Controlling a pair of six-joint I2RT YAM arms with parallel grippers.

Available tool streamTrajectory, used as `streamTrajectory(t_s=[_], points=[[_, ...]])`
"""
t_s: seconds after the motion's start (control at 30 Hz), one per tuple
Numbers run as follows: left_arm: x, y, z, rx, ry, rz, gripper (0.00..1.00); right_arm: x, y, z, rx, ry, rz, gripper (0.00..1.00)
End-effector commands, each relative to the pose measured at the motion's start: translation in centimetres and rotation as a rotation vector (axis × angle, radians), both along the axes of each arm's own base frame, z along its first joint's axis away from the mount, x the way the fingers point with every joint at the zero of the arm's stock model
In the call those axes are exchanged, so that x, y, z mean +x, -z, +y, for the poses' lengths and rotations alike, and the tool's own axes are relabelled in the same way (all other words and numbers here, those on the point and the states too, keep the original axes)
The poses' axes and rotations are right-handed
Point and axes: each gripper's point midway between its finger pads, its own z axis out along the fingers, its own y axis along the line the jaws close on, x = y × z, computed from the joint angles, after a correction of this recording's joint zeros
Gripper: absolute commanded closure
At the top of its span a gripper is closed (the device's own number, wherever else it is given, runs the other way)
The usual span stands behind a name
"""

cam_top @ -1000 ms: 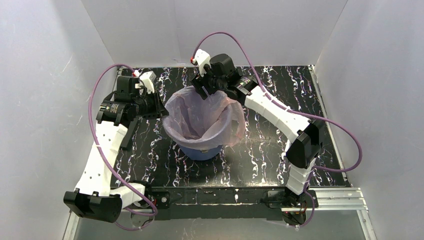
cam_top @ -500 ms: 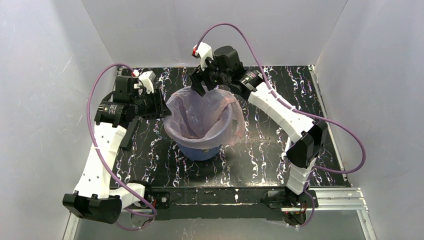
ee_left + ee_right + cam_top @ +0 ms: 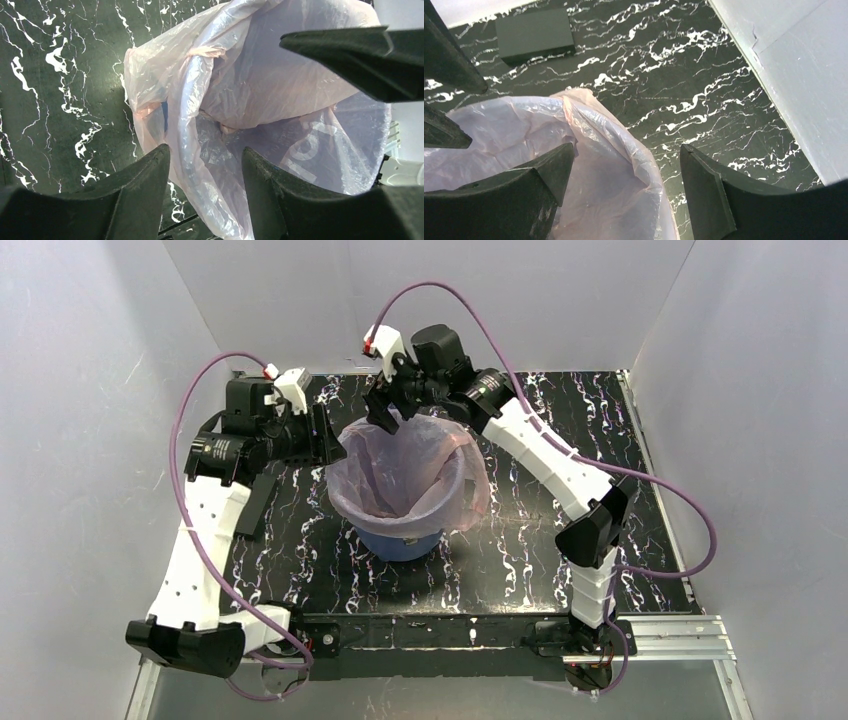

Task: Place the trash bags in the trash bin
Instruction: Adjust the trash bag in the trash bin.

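Two claws up at the rim of the blue bucket (image 3: 405,542), neither one gripping. Left claw (image 3: 326,436) at the rim's left side, pointing in toward the bag (image 3: 400,465); fingers (image 3: 125,200) parted, with crinkled pink film showing across the gap past the tips. Nothing pinched there; contact between film and tips not clear. Right claw (image 3: 386,412) at the far rim, tilted down over the bag's edge; fingers (image 3: 499,200) spread wide, a fold of the bag's upper edge rising in the gap between them, clamped by neither.

Bucket upright near the middle of the black, white-veined table (image 3: 530,540), between the two arms. Bag inside it as a liner: mouth spread around the rim, pink film folded over the outside and hanging down the right side, hollow inside sagging toward the bottom. Only the bucket's lower blue wall showing on the near side, below the film. A sliver of blue also visible through the film from the left wrist.

Purple cables (image 3: 181,490) looping from each wrist back toward the bases. Dark flat square block (image 3: 535,34) lying on the table beyond the bag, apart from it, in the right wrist view. White walls (image 3: 100,390) on three sides.
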Motion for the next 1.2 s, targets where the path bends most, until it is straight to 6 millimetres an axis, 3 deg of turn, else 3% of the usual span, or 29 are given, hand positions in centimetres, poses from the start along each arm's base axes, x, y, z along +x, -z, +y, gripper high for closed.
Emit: streamTrajectory(t_s=[0.0, 0.13, 0.2, 0.33, 0.4, 0.7, 0.83, 0.97, 1.07, 1.17], points=[[0.4, 0.4, -0.1, 0.028, 0.038, 0.013, 0.47, 0.5, 0.8, 0.2, -0.046, -0.011, -0.018, 0.14], [1.0, 1.6, 0.2, 0.058, 0.033, 0.037, 0.49, 0.6, 2.4, 0.2, -0.098, -0.014, -0.017, 0.14], [1.4, 1.7, 0.4, 0.063, 0.017, 0.024, 0.54, 1.1, 2.6, 0.1, -0.107, 0.007, -0.031, 0.14], [0.9, 2.2, 1.0, 0.08, -0.012, 0.032, 0.69, 4.0, 2.3, -1.5, -0.126, 0.193, -0.088, 0.14], [0.4, 2.7, 1.6, 0.092, -0.05, 0.045, 0.71, 4.6, 2.3, -2.2, -0.139, 0.243, -0.103, 0.14], [-1.3, 3.8, 2.5, 0.074, -0.157, 0.072, 0.76, 4.2, 2.4, -2.1, -0.126, 0.249, -0.06, 0.14], [-1.2, 2.8, 1.9, 0.037, -0.14, 0.04, 0.65, 2.3, 0.9, -0.8, -0.064, 0.128, -0.034, 0.13], [-0.9, 1.5, 1.3, 0.007, -0.117, 0.021, 0.52, 0.4, -3.2, -0.2, 0.086, 0.044, -0.009, 0.12], [-0.7, 0.1, 1.2, 0.003, -0.104, -0.013, 0.47, 0.2, -5.3, -1.5, 0.134, 0.083, -0.008, 0.11], [-0.5, -1.4, 1.2, 0.017, -0.077, -0.062, 0.39, 1.1, -6.3, -4.5, 0.125, 0.229, -0.049, 0.1]])
